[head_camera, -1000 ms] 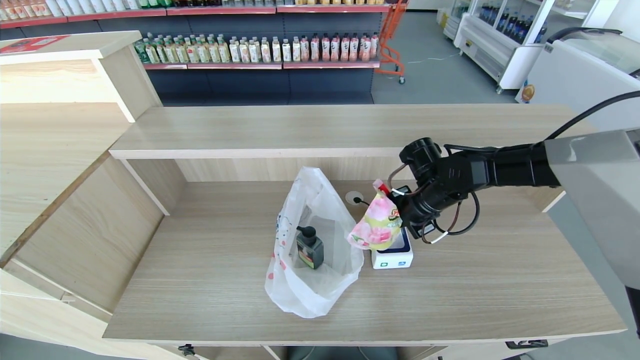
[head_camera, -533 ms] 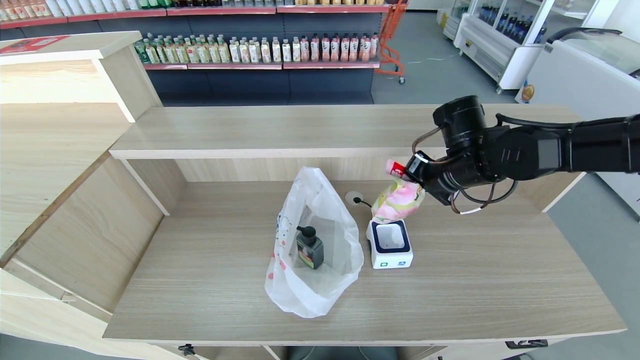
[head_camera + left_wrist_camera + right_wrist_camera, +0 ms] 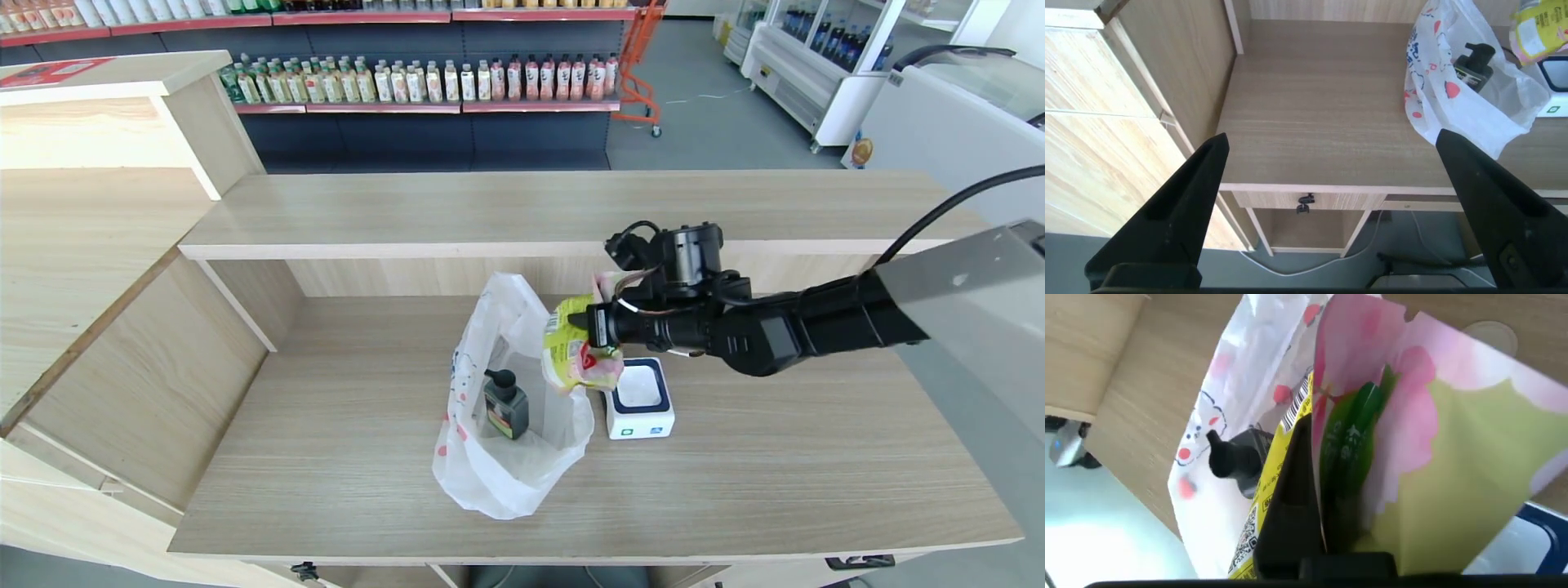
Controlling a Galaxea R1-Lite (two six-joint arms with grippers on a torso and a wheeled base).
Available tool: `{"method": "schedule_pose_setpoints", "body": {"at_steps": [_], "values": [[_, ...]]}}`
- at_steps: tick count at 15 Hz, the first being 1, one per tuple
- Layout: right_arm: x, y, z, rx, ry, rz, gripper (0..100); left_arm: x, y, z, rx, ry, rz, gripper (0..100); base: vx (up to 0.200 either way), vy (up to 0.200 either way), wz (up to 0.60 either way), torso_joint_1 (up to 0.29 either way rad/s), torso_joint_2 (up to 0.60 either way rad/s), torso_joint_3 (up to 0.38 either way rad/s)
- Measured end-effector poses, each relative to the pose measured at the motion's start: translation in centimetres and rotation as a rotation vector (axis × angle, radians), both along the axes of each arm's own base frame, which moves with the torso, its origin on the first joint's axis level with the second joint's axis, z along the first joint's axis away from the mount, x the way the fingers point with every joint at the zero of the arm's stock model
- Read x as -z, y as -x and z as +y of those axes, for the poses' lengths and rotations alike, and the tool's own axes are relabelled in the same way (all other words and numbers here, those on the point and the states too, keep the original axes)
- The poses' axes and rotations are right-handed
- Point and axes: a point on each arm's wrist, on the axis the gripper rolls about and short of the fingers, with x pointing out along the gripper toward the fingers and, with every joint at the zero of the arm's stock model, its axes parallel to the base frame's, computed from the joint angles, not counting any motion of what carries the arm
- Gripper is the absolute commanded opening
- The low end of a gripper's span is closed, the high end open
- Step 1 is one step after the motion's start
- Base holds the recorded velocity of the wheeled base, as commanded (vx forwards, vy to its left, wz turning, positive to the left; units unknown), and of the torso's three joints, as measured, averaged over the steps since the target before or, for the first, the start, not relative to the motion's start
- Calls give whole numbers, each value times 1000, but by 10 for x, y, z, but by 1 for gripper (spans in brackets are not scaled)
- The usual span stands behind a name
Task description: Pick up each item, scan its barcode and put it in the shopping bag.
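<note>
Pouch (image 3: pixel 569 357) pinched in right gripper (image 3: pixel 589 333) over shopping bag (image 3: pixel 490 478) rim.
Pouch hangs at the bag's 2 o'clock edge, clear of counter (image 3: pixel 775 474). Scanner (image 3: pixel 641 412) just beside bag at 3 o'clock. Pump bottle (image 3: pixel 504 406) upright inside bag. Left gripper (image 3: pixel 1331 204) fingers spread wide, holding nothing, facing counter's 7 o'clock corner.

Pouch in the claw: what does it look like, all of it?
The pouch is soft, shiny and crinkled. It is pink and yellow-green, with a yellow side that bears a barcode. The right claw pinches it and holds it tilted in the air. It hangs over the right rim of the open white bag, just beside the scanner. I cannot tell whether it brushes the bag.
</note>
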Motion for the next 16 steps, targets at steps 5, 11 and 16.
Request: {"method": "schedule_pose_setpoints", "body": {"at_steps": [5,11,16], "values": [[41,-23,16,-89,72,-41,0,0,0,0,0,0,0,100,0,0,0,0,0,0],[57,-41,26,-189,49,-79,100,0,0,0,0,0,0,100,0,0,0,0,0,0],[63,-46,28,-195,30,-67,100,0,0,0,0,0,0,100,0,0,0,0,0,0]]}}
